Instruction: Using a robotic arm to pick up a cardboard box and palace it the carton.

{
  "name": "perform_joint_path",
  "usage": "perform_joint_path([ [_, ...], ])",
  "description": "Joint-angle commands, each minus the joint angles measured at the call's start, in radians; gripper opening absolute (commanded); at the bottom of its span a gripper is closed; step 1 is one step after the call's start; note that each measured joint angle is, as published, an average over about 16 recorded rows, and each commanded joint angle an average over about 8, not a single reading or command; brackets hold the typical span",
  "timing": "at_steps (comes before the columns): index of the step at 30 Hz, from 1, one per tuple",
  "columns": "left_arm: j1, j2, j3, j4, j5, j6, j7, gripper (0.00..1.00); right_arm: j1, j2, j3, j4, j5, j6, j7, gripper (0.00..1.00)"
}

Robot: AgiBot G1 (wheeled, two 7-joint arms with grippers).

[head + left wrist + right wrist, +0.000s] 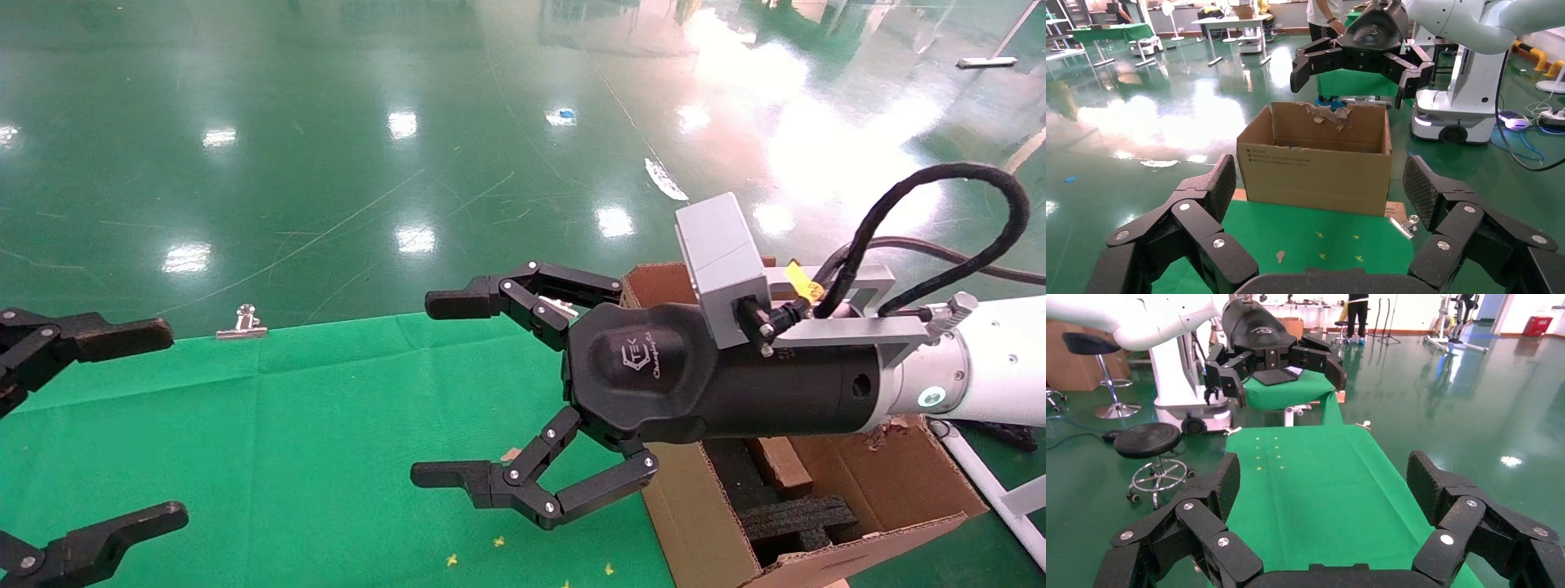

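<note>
Head view: right gripper [441, 392] spread wide, empty, beside carton [703, 523]; left gripper [163, 425] likewise agape. Cardboard box possibly already inside carton — confirm before reaching.

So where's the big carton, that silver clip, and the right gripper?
carton [1315, 174]: left wrist view, printed side wall.
silver clip [242, 328]: head view, its body.
right gripper [445, 388]: head view, midway between its open fingers.
</note>
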Motion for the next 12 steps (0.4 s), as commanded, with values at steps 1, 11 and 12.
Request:
perform_joint_path([
  [1,0.0,0.0,0.0,0.0,0.0,0.0,0.0,1.0,0.0,0.0,0.0,0.0,0.0,0.0,0.0,1.0],
  [11,0.0,0.0,0.0,0.0,0.0,0.0,0.0,1.0,0.0,0.0,0.0,0.0,0.0,0.0,0.0,1.0],
  [12,0.0,0.0,0.0,0.0,0.0,0.0,0.0,1.0,0.0,0.0,0.0,0.0,0.0,0.0,0.0,1.0],
])
